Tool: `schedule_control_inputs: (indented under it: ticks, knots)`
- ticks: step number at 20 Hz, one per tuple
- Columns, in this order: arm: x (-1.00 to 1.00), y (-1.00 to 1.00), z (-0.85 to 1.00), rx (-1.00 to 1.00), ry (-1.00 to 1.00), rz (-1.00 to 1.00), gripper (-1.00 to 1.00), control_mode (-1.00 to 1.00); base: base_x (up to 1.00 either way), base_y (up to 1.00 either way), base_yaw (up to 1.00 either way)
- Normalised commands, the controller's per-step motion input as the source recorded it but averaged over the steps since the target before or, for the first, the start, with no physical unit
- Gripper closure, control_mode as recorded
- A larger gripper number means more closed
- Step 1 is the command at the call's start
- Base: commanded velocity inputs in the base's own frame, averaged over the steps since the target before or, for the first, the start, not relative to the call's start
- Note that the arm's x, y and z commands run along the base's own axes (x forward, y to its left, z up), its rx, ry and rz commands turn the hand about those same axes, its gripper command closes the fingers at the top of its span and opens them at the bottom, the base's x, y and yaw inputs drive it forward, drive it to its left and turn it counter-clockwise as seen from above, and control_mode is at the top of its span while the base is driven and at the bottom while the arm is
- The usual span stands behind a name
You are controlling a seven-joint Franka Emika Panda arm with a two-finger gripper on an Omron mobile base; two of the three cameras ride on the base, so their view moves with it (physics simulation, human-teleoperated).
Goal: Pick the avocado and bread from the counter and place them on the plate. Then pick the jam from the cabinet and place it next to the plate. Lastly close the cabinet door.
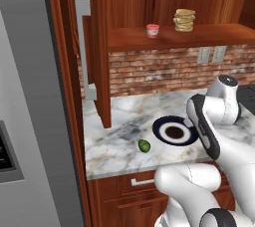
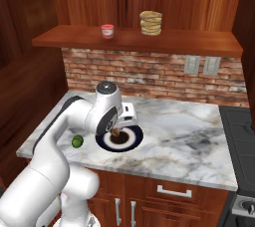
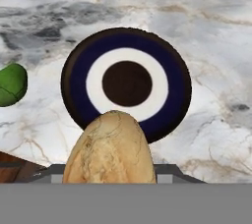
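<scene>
Pincer (image 2: 116, 132) w/ bread (image 3: 110, 149), above plate (image 3: 78, 70)

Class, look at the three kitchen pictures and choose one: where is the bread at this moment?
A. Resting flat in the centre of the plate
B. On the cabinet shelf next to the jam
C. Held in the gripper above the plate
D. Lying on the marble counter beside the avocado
C. In the hand view the bread sits in the gripper, raised over the plate, while the avocado lies apart on the counter.

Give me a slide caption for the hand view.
End effector holding the bread above the plate, with the avocado on the marble counter beside it.
</scene>
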Motion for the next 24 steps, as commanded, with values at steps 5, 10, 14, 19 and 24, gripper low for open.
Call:
schedule_control_inputs:
  ticks: [5, 10, 14, 19, 24]
  knots:
    - [0.13, 0.05, -0.07, 0.00, 0.03, 0.00, 1.00, -1.00, 0.00, 0.00, 0.00]
    - [0.09, 0.17, -0.25, 0.00, 0.10, 0.00, 1.00, -1.00, 0.00, 0.00, 0.00]
    - [0.11, 0.09, -0.30, 0.00, 0.08, 0.00, 1.00, -1.00, 0.00, 0.00, 0.00]
    - [0.17, 0.00, -0.15, 0.00, 0.01, 0.00, 1.00, -1.00, 0.00, 0.00, 0.00]
    - [0.21, 0.00, -0.14, 0.00, 0.00, 0.00, 1.00, -1.00, 0.00, 0.00, 0.00]
